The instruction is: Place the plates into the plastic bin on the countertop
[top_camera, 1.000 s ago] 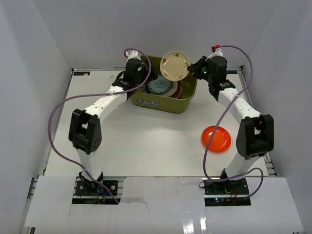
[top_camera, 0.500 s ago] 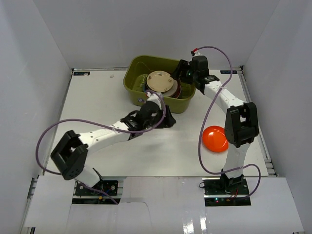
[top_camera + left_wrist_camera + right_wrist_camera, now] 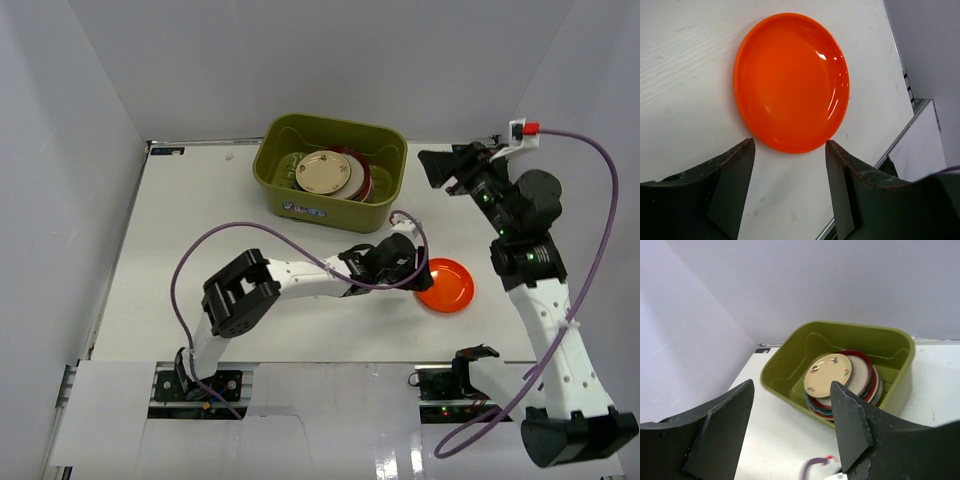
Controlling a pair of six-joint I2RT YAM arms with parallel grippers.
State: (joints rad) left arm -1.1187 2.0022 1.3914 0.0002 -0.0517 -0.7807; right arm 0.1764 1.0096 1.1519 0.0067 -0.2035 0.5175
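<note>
Left gripper (image 3: 408, 262) hangs low over the countertop (image 3: 200, 230), on the near side of the olive-green plastic bin (image 3: 350, 216) and toward its right end. Its jaws are spread wide and hold nothing. The plain orange plate (image 3: 446, 284) lies flat on the white surface just beyond the gripper, well apart from the bin. In the left wrist view the plate's near rim sits between the two parted fingers (image 3: 740, 175), and neither appears to touch it.

Right gripper (image 3: 447, 166) is raised to the right of the bin, likewise spread and empty.

Inside the bin lies a stack of plates (image 3: 840, 385). The small beige plate (image 3: 322, 173) is on top, a dark-red-rimmed plate (image 3: 866, 360) shows beneath it, and teal edges peek out lower.
</note>
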